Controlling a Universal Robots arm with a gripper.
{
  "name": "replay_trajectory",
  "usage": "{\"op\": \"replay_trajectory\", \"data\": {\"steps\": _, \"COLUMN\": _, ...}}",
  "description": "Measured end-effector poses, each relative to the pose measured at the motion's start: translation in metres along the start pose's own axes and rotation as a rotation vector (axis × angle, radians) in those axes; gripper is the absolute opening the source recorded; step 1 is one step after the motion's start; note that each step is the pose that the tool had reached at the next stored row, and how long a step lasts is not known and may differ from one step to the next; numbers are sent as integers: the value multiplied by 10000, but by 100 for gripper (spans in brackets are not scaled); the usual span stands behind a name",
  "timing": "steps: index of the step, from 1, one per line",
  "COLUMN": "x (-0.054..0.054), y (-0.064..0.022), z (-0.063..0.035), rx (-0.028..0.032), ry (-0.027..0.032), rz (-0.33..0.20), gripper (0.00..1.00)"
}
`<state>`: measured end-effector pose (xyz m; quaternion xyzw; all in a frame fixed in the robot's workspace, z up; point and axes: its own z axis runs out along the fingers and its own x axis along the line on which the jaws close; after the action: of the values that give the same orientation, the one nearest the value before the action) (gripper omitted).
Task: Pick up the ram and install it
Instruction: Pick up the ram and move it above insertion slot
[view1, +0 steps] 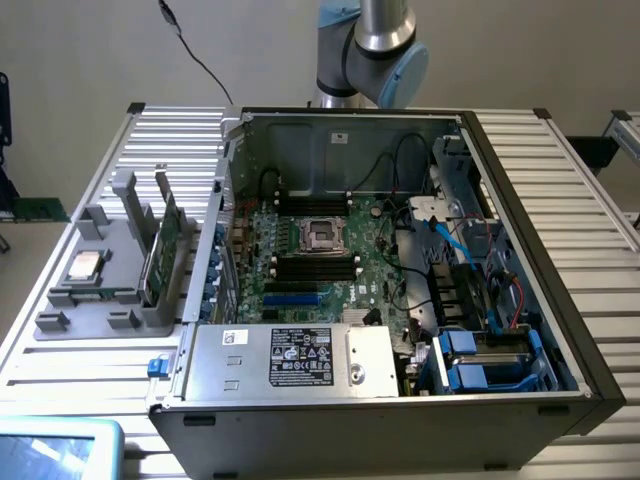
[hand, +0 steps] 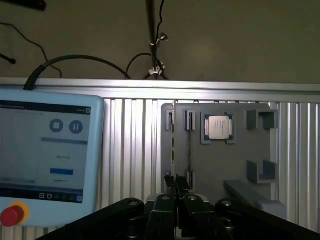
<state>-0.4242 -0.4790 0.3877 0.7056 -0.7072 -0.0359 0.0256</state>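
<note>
The robot's hand (hand: 175, 183), its dark fingers pressed together and pinching the ram, hangs above a grey fixture (hand: 215, 170) on the ribbed metal tabletop (hand: 135, 145). In the wrist view the fingertips line up with the ram (hand: 173, 145), seen edge-on as a thin line held out of its slot, with a similar second green board (hand: 190, 145) just beside it and a square silver processor chip (hand: 218, 126) seated in a pocket farther along. A teach pendant (hand: 50, 155) with a lit screen and a red button lies on the tabletop next to the fixture. From the exterior view, the ram (view1: 172, 240) shows at the left edge, held clear of the fixture (view1: 110, 235); the second board (view1: 152, 262) stands in the fixture beside the chip (view1: 84, 266). Inside the case the motherboard (view1: 375, 270) lies flat, its black memory slots (view1: 315, 266) running on either side of the processor socket (view1: 322, 234). The arm (view1: 375, 50) rises behind the case, and a corner of the pendant (view1: 55, 450) shows at the exterior view's lower left.
</note>
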Motion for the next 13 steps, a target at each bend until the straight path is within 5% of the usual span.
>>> {"op": "replay_trajectory", "data": {"steps": 3, "x": 1, "y": -95, "z": -16, "rx": 1, "ry": -27, "rz": -4, "gripper": 11}}
{"op": "replay_trajectory", "data": {"steps": 9, "x": 6, "y": -322, "z": -71, "rx": 1, "ry": -334, "rz": -89, "gripper": 11}}
{"op": "replay_trajectory", "data": {"steps": 13, "x": 11, "y": -499, "z": -96, "rx": -1, "ry": -389, "rz": -120, "gripper": 11}}
